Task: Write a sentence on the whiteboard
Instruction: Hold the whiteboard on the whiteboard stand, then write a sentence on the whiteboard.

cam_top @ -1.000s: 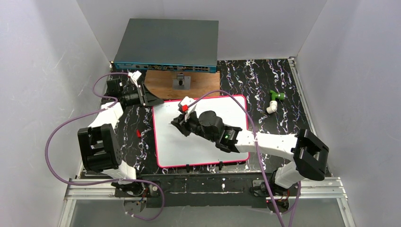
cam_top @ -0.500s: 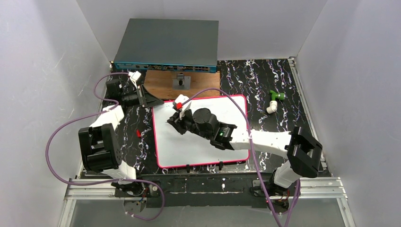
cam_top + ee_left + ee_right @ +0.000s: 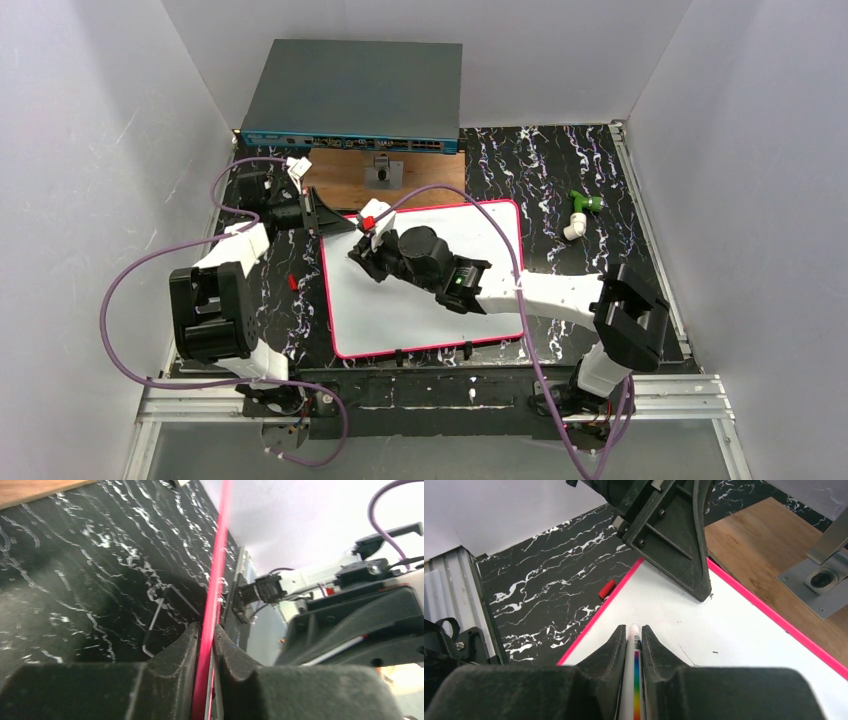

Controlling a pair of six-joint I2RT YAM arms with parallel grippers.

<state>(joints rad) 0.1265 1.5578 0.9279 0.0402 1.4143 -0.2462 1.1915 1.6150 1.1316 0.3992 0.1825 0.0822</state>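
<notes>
L hand (image 3: 322,213) is clamped on the whiteboard (image 3: 395,320) at its far-left corner, w/ the pink rim (image 3: 215,580) pinched betw its fingers (image 3: 170,665). R hand (image 3: 362,258) is closed on the marker (image 3: 634,665), tip aimed at the white surface just inside that same corner. No red lettering shows yet, only a couple of faint specks, so the sentence looks unstarted.

To do it well, imo: land the tip lightly, start near the board's left edge and run twd its right edge. The L grip should be firm so the board can't skid under the stroke.

Room: the L hand sits right beside the start point, so the 1st letters need care. The board's right half is bare, plenty of run. A wooden board (image 3: 340,182) lies just beyond the far edge. A small red cap (image 3: 291,282) lies on the worktop (image 3: 560,180) off the left edge. Black clips (image 3: 398,352) sit on the near edge, and a 2nd line should stop short of them.
</notes>
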